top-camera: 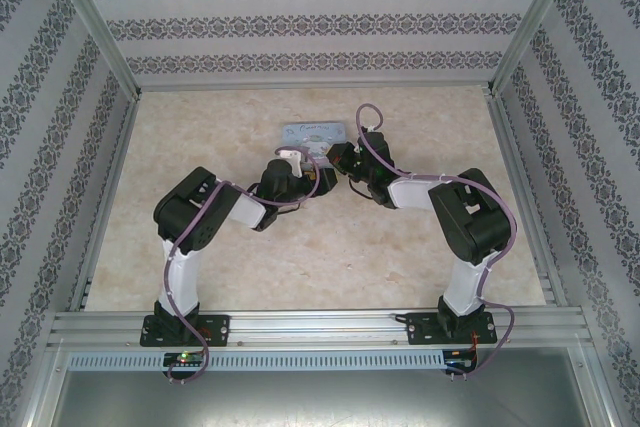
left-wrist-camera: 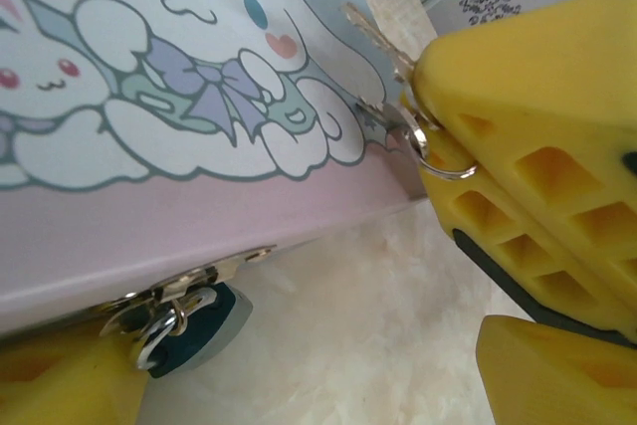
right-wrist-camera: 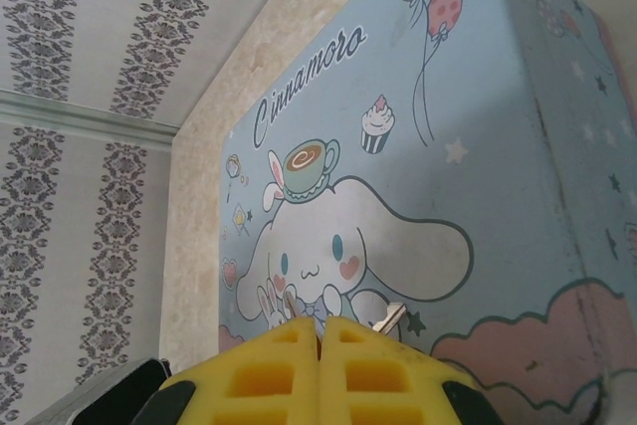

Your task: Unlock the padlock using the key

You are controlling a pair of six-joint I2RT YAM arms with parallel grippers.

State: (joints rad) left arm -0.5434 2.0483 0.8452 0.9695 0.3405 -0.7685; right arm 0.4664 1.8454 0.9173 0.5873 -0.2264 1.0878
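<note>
The padlock [left-wrist-camera: 194, 330], dark teal with a silvery edge, hangs by its thin shackle from the hasp [left-wrist-camera: 214, 271] on the front of the pale blue cartoon tin [left-wrist-camera: 179, 97]. My left gripper [left-wrist-camera: 318, 375] is open; its left finger [left-wrist-camera: 60, 380] is right beside the padlock and its right finger [left-wrist-camera: 557, 370] stands far off. My right gripper [right-wrist-camera: 320, 340] is shut on the key [right-wrist-camera: 391, 318], whose tip pokes out over the tin's lid [right-wrist-camera: 418, 146]. In the left wrist view the key [left-wrist-camera: 373, 32] and its ring [left-wrist-camera: 438, 161] stick out of the right gripper's yellow fingers [left-wrist-camera: 537, 97].
The tin [top-camera: 315, 133] lies at the middle back of the marbled table [top-camera: 300, 257], with both grippers [top-camera: 293, 159] [top-camera: 338, 157] crowded at its near side. Patterned walls and aluminium rails [top-camera: 110, 197] enclose the table.
</note>
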